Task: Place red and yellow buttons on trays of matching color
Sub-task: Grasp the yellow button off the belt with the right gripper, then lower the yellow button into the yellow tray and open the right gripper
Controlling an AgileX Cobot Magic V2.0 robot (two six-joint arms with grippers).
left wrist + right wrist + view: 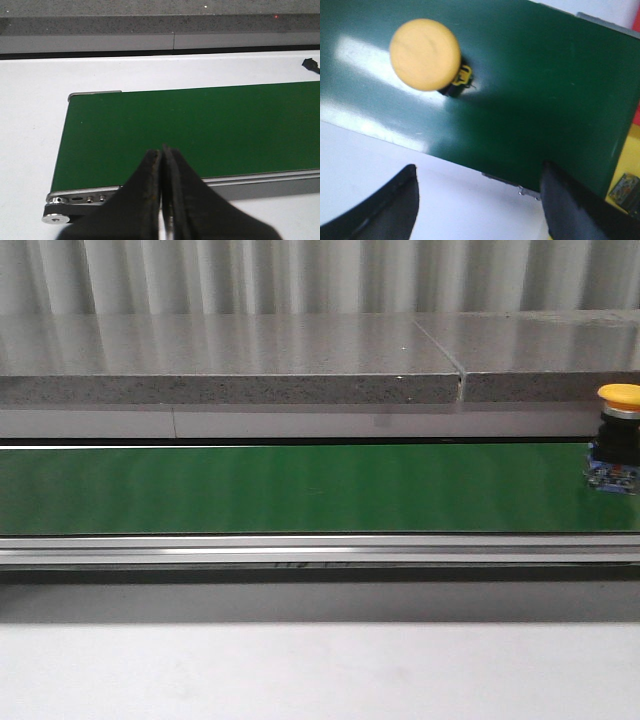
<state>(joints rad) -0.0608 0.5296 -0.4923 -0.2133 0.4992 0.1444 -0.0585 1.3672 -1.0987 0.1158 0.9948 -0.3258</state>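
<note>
A yellow button [617, 440] with a black and blue base stands upright on the green conveyor belt [300, 488] at its far right. In the right wrist view the yellow button [424, 54] shows from above on the belt [530, 100]. My right gripper [480, 167] is open and empty, over the white table beside the belt's edge, apart from the button. A corner of the yellow tray [629, 155] and a sliver of the red tray [637, 114] lie past the belt's end. My left gripper [161, 150] is shut on nothing, over the belt's [200, 135] other end. No red button is in view.
A grey stone ledge [230, 365] runs behind the belt, and an aluminium rail [300, 550] along its front. A small dark part [626, 187] lies on the yellow tray. White table [320, 670] lies in front. A black object [311, 63] sits on the table beyond the belt.
</note>
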